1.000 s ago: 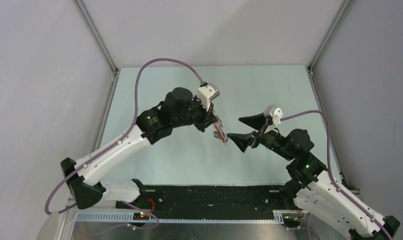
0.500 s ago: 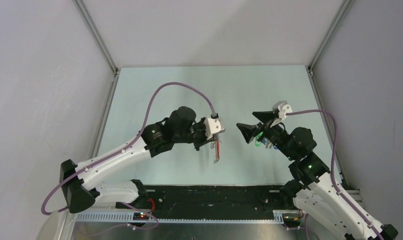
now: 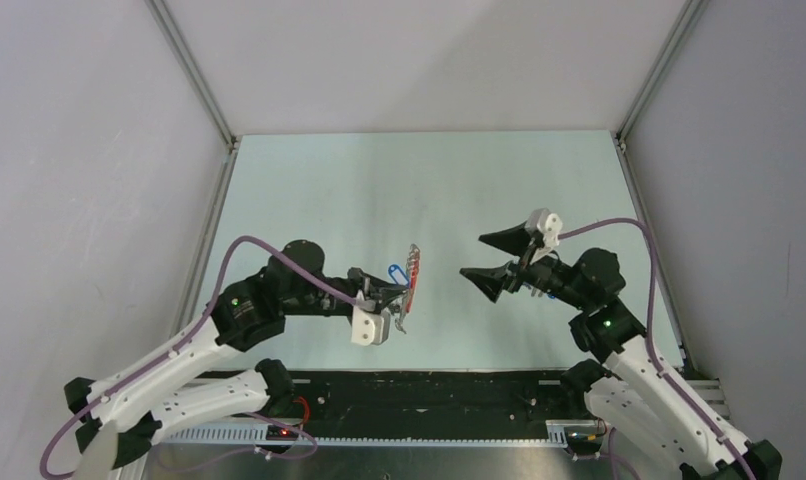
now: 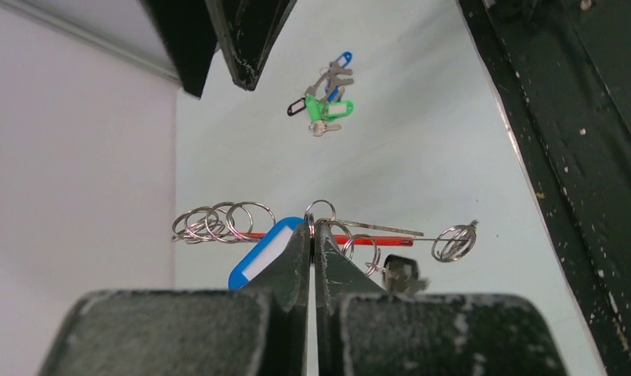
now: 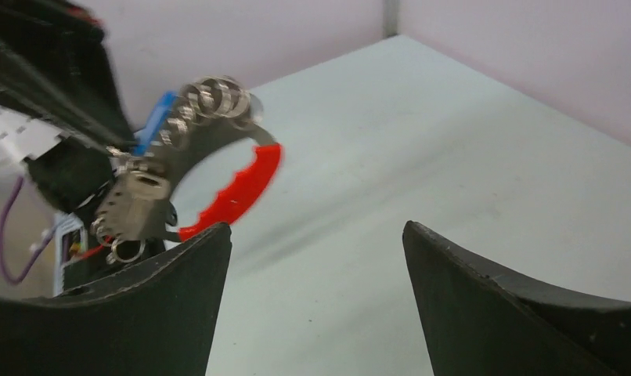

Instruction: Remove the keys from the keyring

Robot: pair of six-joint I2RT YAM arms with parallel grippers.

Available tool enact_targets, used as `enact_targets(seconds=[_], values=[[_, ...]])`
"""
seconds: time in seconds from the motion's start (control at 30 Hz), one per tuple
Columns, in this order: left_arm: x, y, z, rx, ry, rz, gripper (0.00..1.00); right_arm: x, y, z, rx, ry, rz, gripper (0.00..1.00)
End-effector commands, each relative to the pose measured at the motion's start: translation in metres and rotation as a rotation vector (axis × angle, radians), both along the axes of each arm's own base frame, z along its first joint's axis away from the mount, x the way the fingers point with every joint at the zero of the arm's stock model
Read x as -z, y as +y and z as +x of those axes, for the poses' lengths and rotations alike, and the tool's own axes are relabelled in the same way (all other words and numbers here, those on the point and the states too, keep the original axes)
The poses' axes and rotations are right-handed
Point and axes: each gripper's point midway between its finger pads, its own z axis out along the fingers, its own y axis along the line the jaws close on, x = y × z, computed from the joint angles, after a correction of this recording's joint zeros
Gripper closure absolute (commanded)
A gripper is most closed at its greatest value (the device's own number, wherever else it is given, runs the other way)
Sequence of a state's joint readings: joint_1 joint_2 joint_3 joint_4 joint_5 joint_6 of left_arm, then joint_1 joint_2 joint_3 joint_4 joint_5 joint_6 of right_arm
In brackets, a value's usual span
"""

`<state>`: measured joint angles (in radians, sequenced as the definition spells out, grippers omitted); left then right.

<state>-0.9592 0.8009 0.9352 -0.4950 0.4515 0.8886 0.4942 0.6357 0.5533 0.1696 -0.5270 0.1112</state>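
Note:
The keyring is a red oval loop (image 3: 412, 268) carrying several silver rings (image 4: 218, 222), a blue tag (image 4: 257, 255) and silver keys (image 5: 137, 207). It hangs in the air left of the table's middle. My left gripper (image 3: 396, 300) is shut on a thin metal ring (image 4: 322, 210) of the bunch, with the red loop (image 4: 367, 240) edge-on beyond the fingertips. My right gripper (image 3: 474, 257) stands open a short way to the right, apart from the keyring. In the right wrist view the red loop (image 5: 240, 190) sits past the left finger (image 5: 179, 290), with nothing between the jaws.
A second key bunch with a bright green tag (image 4: 328, 100) lies on the pale table (image 3: 379, 190), below the right gripper. Grey walls close in the table's left, right and far sides. A black rail (image 3: 429, 385) runs along the near edge.
My left arm has swung down toward the near edge, carrying the keyring, and its wrist has turned over. My right gripper stayed open and shifted only slightly.

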Motion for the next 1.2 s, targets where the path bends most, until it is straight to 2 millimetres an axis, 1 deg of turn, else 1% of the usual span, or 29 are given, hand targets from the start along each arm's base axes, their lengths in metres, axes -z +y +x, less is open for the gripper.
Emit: enact_targets(seconds=[0.0, 0.03, 0.07, 0.1, 0.13, 0.17, 0.2, 0.23, 0.27, 0.33, 0.43, 0.47, 0.5, 0.53, 0.57, 0.63, 0.67, 0.7, 0.73, 0.77, 0.83, 0.93, 0.97, 1.0, 1.03, 1.07, 1.1, 1.13, 1.17], values=[[0.005, -0.005, -0.005, 0.112, -0.097, 0.062, 1.0, -0.022, 0.031, -0.032, -0.254, -0.336, -0.052, 0.16], [0.008, -0.005, -0.003, 0.109, -0.1, 0.075, 1.0, -0.02, 0.04, -0.04, -0.298, -0.378, -0.069, 0.16], [0.009, -0.005, -0.002, 0.11, -0.112, 0.081, 1.0, -0.019, 0.043, -0.041, -0.309, -0.47, -0.111, 0.15], [0.011, -0.004, 0.0, 0.101, -0.118, 0.088, 1.0, -0.015, 0.051, -0.046, -0.344, -0.502, -0.131, 0.15], [0.011, -0.004, 0.002, 0.1, -0.127, 0.092, 1.0, -0.016, 0.054, -0.046, -0.355, -0.562, -0.161, 0.14], [0.012, -0.004, 0.003, 0.092, -0.132, 0.097, 1.0, -0.009, 0.06, -0.046, -0.377, -0.565, -0.183, 0.14], [0.013, -0.003, 0.004, 0.092, -0.139, 0.102, 1.0, -0.01, 0.062, -0.045, -0.396, -0.598, -0.214, 0.13], [0.013, -0.003, 0.005, 0.09, -0.143, 0.104, 1.0, -0.003, 0.066, -0.041, -0.41, -0.588, -0.241, 0.13], [0.014, -0.003, 0.005, 0.093, -0.144, 0.106, 1.0, -0.006, 0.068, -0.039, -0.422, -0.607, -0.271, 0.12], [0.016, -0.002, 0.003, 0.098, -0.144, 0.105, 1.0, 0.003, 0.074, -0.035, -0.465, -0.603, -0.331, 0.11], [0.015, -0.002, -0.001, 0.113, -0.144, 0.095, 1.0, 0.0, 0.08, -0.035, -0.507, -0.658, -0.381, 0.09], [0.015, -0.001, -0.004, 0.126, -0.141, 0.088, 1.0, 0.003, 0.085, -0.034, -0.515, -0.661, -0.393, 0.08], [0.015, -0.002, -0.006, 0.133, -0.136, 0.085, 1.0, 0.0, 0.087, -0.033, -0.515, -0.693, -0.403, 0.07], [0.014, -0.002, -0.009, 0.145, -0.132, 0.077, 1.0, 0.003, 0.091, -0.032, -0.522, -0.695, -0.416, 0.07], [0.013, -0.002, -0.011, 0.15, -0.129, 0.073, 1.0, -0.001, 0.093, -0.031, -0.525, -0.715, -0.426, 0.06], [0.012, -0.002, -0.016, 0.174, -0.129, 0.062, 1.0, 0.001, 0.097, -0.033, -0.563, -0.721, -0.449, 0.06], [0.01, -0.001, -0.018, 0.184, -0.131, 0.054, 1.0, 0.005, 0.101, -0.034, -0.594, -0.712, -0.455, 0.06], [0.009, -0.001, -0.019, 0.191, -0.135, 0.052, 1.0, 0.005, 0.102, -0.037, -0.621, -0.71, -0.466, 0.06], [0.008, -0.001, -0.021, 0.198, -0.136, 0.047, 1.0, 0.012, 0.104, -0.036, -0.638, -0.692, -0.481, 0.06], [0.008, -0.002, -0.021, 0.202, -0.138, 0.046, 1.0, 0.011, 0.106, -0.038, -0.656, -0.695, -0.491, 0.06], [0.007, -0.003, -0.024, 0.219, -0.137, 0.04, 1.0, 0.02, 0.113, -0.037, -0.685, -0.676, -0.51, 0.06], [0.007, -0.006, -0.025, 0.236, -0.132, 0.042, 1.0, 0.027, 0.119, -0.032, -0.692, -0.68, -0.522, 0.07], [0.008, -0.006, -0.025, 0.237, -0.13, 0.044, 1.0, 0.03, 0.122, -0.029, -0.694, -0.674, -0.531, 0.1], [0.009, -0.007, -0.025, 0.238, -0.129, 0.047, 1.0, 0.029, 0.123, -0.027, -0.696, -0.685, -0.537, 0.13], [0.009, -0.007, -0.024, 0.235, -0.131, 0.049, 1.0, 0.036, 0.123, -0.026, -0.709, -0.664, -0.552, 0.26], [0.009, -0.007, -0.023, 0.232, -0.133, 0.05, 0.98, 0.039, 0.122, -0.026, -0.718, -0.655, -0.564, 0.35], [0.009, -0.006, -0.021, 0.22, -0.136, 0.054, 0.97, 0.041, 0.122, -0.026, -0.719, -0.648, -0.572, 0.54], [0.01, -0.006, -0.019, 0.208, -0.134, 0.057, 0.93, 0.044, 0.12, -0.026, -0.725, -0.641, -0.586, 0.66], [0.008, -0.005, -0.014, 0.181, -0.138, 0.059, 0.9, 0.046, 0.119, -0.026, -0.723, -0.639, -0.596, 0.9]])
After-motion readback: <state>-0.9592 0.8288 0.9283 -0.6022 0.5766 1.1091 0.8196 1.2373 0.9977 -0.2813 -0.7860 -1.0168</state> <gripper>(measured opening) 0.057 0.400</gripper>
